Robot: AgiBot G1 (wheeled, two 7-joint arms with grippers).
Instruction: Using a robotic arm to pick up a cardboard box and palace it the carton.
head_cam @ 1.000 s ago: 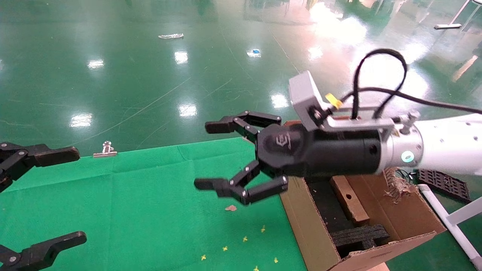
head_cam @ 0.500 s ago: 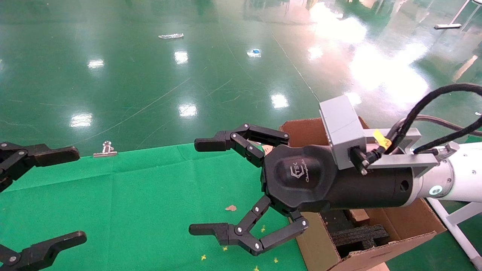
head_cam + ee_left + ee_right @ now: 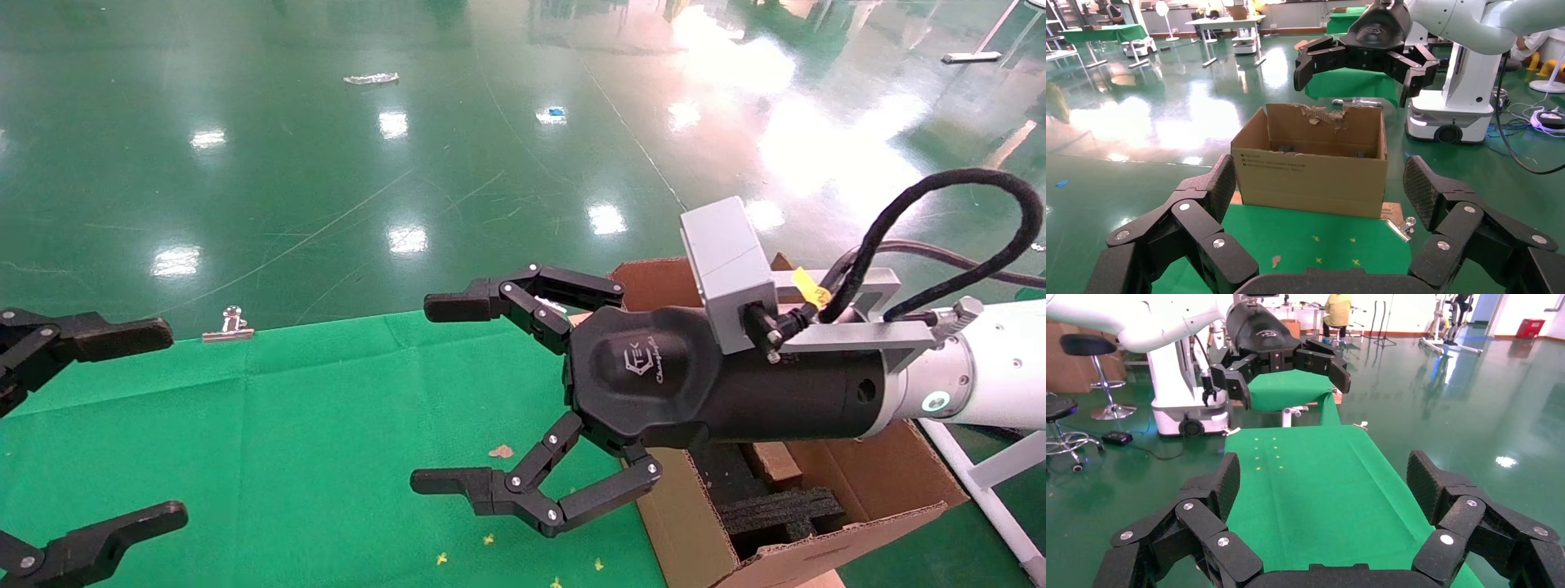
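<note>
My right arm (image 3: 981,376), white with a teal ring and a grey module, reaches across the carton (image 3: 678,523). Its gripper (image 3: 437,392) is open and empty above the green cloth, just left of the carton; it also shows in the left wrist view (image 3: 1361,58). The carton stands open at the table's right end, with black foam (image 3: 776,510) inside. It also shows in the left wrist view (image 3: 1312,177). The small cardboard box (image 3: 774,463) lies inside the carton, mostly hidden under the arm. My left gripper (image 3: 147,429) is open and empty at the left edge.
A green cloth (image 3: 286,441) covers the table, with small yellow marks (image 3: 489,539) and a cardboard scrap (image 3: 500,451). A metal binder clip (image 3: 231,325) holds the far edge. A white frame (image 3: 993,498) stands right of the carton. Green floor lies all around.
My right arm rose and swung nearer over the carton, now hiding most of the small box inside. The gripper stayed open and empty. The left gripper has not moved.
</note>
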